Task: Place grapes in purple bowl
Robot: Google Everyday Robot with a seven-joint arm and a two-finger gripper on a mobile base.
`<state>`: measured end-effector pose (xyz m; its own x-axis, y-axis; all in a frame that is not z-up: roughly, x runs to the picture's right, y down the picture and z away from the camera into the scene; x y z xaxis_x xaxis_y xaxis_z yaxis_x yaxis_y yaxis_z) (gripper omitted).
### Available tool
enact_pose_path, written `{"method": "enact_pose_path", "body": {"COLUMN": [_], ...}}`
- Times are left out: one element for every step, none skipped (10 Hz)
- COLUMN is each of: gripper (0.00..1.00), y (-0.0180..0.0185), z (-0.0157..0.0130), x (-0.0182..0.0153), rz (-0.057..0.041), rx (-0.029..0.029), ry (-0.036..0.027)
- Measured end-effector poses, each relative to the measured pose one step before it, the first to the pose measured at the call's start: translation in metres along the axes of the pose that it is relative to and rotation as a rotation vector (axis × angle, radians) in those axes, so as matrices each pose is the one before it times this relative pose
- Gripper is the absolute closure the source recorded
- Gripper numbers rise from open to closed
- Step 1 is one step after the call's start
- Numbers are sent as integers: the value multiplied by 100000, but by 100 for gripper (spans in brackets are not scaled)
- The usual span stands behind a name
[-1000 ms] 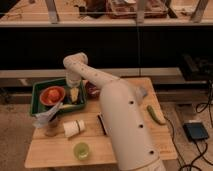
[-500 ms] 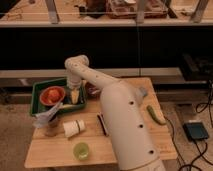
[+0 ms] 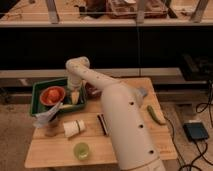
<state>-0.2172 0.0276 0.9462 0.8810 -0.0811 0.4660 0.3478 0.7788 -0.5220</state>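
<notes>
gripper (image 3: 74,95) low in green tray (image 3: 38,91) beside orange dish (image 3: 53,94); opening and load: can't tell. grapes not visible, maybe under it. bowl (image 3: 93,91) just right of tray: clear tray wall, centre over bowl, release low

Wooden desk (image 3: 50,152), light top, mid-frame. Behind rear edge: pale ledge (image 3: 30,75), then dark panel wall (image 3: 150,47). Above that, long shelf (image 3: 100,22) with grey metal uprights, clutter on top, warm light up there. Floor (image 3: 12,130) grey, speckled. Off desk's right edge: 1 dark pedal box (image 3: 196,131), black cables (image 3: 205,107) on floor. Gripper (image 3: 75,96) low over rear left corner of desk.
</notes>
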Motion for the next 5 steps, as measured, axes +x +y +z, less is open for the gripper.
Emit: {"method": "enact_pose_path", "body": {"gripper": [52,62,70,82,92], "y": [-12,-13,3,-7,-64], "z": [139,20,-40,-242,-675], "x": [-22,80,151,-15,11], "rz": [45,165,229,333,-413], "rx": [-37,137,238,734,1211], "ry": [-47,-104,49,-1035,-1608]}}
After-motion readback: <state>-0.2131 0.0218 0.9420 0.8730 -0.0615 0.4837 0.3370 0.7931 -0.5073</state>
